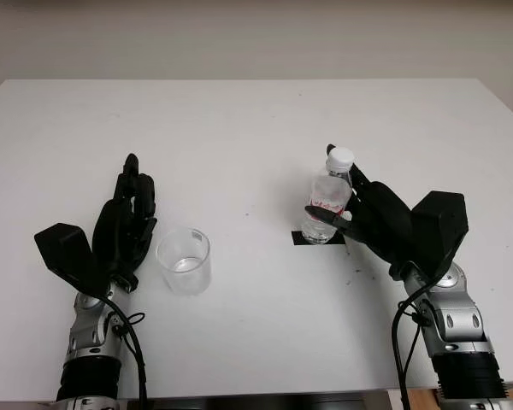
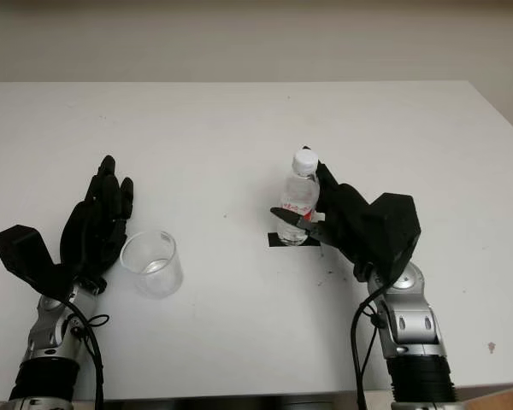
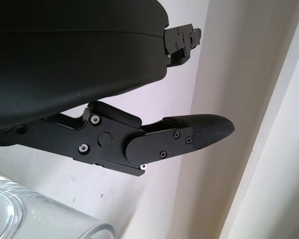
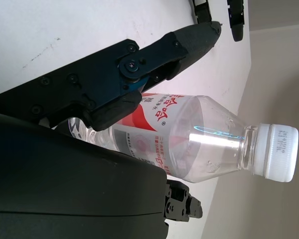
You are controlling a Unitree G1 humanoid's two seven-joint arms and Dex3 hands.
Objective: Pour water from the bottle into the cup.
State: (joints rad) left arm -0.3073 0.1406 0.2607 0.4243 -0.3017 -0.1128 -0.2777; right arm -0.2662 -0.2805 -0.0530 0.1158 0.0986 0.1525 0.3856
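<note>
Here the right hand (image 1: 346, 213) was open around the clear plastic water bottle with the white cap and red label (image 1: 329, 201), which stood upright on a small black mat (image 1: 316, 238) at the right of the white table (image 1: 256, 120). The cap looked shut. The clear glass cup (image 1: 185, 260) stood to the left and nearer, just beside the open left hand (image 1: 128, 218). The step seemed to be securing the bottle; next, lifting it and carrying it left over the cup would call for a firm hold.
</note>
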